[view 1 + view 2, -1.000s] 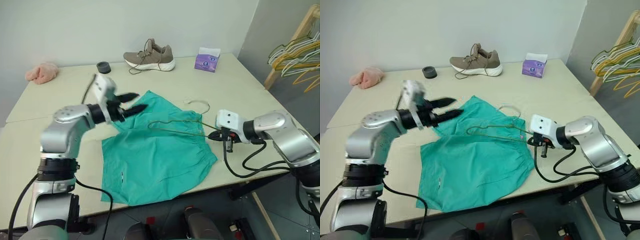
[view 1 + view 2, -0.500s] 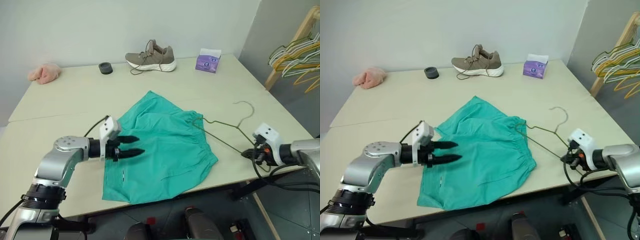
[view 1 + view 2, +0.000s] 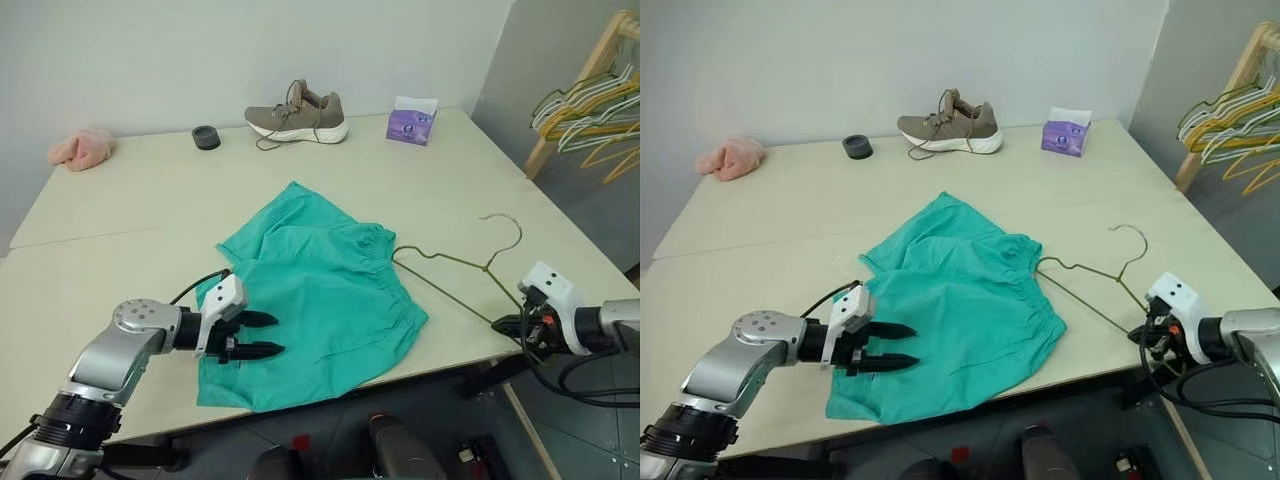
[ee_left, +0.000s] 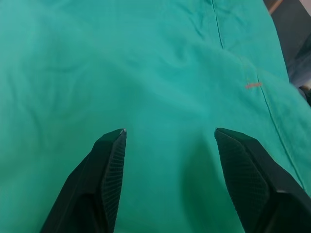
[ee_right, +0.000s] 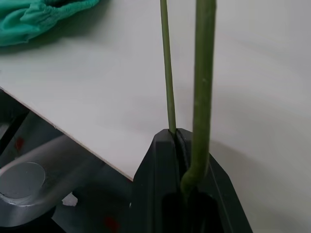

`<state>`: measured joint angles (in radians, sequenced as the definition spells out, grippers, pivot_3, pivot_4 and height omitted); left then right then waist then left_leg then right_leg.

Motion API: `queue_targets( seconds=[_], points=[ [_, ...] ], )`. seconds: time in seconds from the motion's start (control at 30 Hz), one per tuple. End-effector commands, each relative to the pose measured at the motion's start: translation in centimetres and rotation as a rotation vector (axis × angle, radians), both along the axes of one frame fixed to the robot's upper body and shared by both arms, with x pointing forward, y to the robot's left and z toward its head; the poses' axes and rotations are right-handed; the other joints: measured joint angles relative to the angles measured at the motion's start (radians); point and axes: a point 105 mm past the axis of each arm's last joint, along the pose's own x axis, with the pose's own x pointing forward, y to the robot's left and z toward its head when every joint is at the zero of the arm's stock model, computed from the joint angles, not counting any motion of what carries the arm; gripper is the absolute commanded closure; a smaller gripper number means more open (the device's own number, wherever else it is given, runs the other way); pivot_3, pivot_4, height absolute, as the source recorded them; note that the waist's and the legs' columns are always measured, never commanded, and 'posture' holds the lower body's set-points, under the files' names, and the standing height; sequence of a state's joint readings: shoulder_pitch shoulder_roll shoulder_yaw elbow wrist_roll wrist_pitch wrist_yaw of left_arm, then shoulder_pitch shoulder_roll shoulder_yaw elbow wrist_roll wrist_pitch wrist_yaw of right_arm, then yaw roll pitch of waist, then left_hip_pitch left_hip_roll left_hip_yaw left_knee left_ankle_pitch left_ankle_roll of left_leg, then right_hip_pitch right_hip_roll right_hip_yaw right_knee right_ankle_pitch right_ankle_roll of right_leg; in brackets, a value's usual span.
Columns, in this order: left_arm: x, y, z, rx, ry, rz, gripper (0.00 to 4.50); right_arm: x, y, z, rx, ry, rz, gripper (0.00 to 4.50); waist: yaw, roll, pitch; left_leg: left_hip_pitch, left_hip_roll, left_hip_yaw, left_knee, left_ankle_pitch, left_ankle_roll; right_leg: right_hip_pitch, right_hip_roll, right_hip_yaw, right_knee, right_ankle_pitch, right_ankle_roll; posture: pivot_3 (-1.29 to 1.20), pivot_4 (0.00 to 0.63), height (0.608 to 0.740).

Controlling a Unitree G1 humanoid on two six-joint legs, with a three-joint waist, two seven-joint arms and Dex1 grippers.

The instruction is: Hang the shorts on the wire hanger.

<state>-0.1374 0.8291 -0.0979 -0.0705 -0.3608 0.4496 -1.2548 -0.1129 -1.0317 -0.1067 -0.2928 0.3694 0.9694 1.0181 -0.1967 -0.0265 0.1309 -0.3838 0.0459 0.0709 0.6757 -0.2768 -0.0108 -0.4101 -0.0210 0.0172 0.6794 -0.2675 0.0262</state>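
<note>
Pale worktop (image 3: 130,220), head view: the shorts (image 3: 320,295) lie flat mid-frame, not yet hung; wire hanger (image 3: 455,265) beside them at right, one corner pinched in the closed right end effector (image 3: 505,324). Left wrist view: left end effector (image 4: 170,145) spread open, empty, over teal fabric. Right wrist view: fingers (image 5: 165,160) clamp the wire.

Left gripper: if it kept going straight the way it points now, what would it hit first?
Most likely the shorts: the open left gripper points down at the teal fabric just ahead of its fingertips, with nothing between.
</note>
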Motion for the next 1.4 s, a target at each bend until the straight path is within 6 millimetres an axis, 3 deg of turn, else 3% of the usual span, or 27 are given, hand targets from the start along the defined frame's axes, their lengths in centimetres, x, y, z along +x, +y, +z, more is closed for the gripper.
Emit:
queue_targets(
  seconds=[0.03, 0.3, 0.43, 0.63, 0.83, 1.17, 1.27, 1.4],
  points=[
    [-0.5, -0.7, 0.6, 0.01, -0.031, -0.038, 1.45, 0.0, 0.7, 2.2, 0.012, -0.058, 0.054, 4.5, 0.001, -0.001, 0.001, 0.0, 0.0, 0.0, 0.0, 0.0, 0.0, 0.0, 0.0, 0.0, 0.0, 0.0, 0.0, -0.25, 0.119, 0.74],
    [-1.1, -1.2, 0.9, 0.012, -0.022, -0.049, 1.45, -2.5, 2.6, 1.4, 0.042, 0.025, 0.163, 4.5, 0.004, -0.002, 0.001, 0.0, 0.0, 0.0, 0.0, 0.0, 0.0, 0.0, 0.0, -0.001, 0.0, -0.001, -0.001, -0.25, 0.124, 0.74],
    [-1.1, -1.5, 1.2, 0.011, -0.023, -0.063, 1.45, -1.4, 1.1, 1.9, 0.057, -0.01, 0.064, 4.5, 0.003, -0.003, 0.002, 0.0, 0.001, -0.001, 0.0, 0.0, 0.0, 0.0, 0.0, -0.001, 0.0, -0.001, -0.002, -0.25, 0.124, 0.74],
    [-1.4, -1.8, 1.2, 0.011, -0.019, -0.077, 1.45, -1.7, -0.8, 1.4, 0.07, 0.024, -0.031, 4.5, 0.003, -0.004, 0.002, 0.0, 0.0, -0.001, 0.0, 0.0, 0.0, 0.0, 0.0, -0.001, 0.0, -0.002, -0.003, -0.26, 0.126, 0.74],
    [-1.0, -2.0, 1.1, -0.007, -0.028, -0.08, 1.45, -2.2, 0.1, 0.2, 0.105, 0.094, -0.008, 4.5, 0.002, -0.004, 0.003, 0.0, 0.0, 0.0, 0.0, 0.0, 0.0, 0.0, 0.0, -0.001, 0.0, -0.002, -0.003, -0.26, 0.13, 0.74],
    [4.5, -2.5, 5.5, -0.174, -0.343, 0.132, 1.45, -2.7, 1.5, -0.7, 0.135, 0.208, 0.059, 4.5, 0.009, -0.009, 0.006, 0.0, 0.0, -0.001, 0.0, 0.0, 0.0, 0.0, 0.0, -0.001, 0.0, -0.002, -0.003, -0.23, 0.125, 0.74],
    [6.8, -1.5, 7.1, -0.193, -0.476, 0.261, 1.45, -2.5, 2.2, -0.4, 0.195, 0.24, 0.046, 4.5, 0.01, -0.01, 0.006, 0.0, 0.0, -0.001, 0.0, 0.0, 0.0, 0.0, 0.0, -0.001, 0.0, -0.002, -0.003, -0.22, 0.123, 0.74],
    [8.5, -0.2, 8.1, -0.174, -0.585, 0.35, 1.45, -1.1, 2.8, -0.2, 0.27, 0.266, -0.02, 4.5, 0.007, -0.01, 0.007, 0.0, 0.0, -0.001, 0.0, 0.0, 0.0, 0.001, 0.001, -0.001, 0.0, -0.001, -0.003, -0.22, 0.123, 0.74]
  ],
)
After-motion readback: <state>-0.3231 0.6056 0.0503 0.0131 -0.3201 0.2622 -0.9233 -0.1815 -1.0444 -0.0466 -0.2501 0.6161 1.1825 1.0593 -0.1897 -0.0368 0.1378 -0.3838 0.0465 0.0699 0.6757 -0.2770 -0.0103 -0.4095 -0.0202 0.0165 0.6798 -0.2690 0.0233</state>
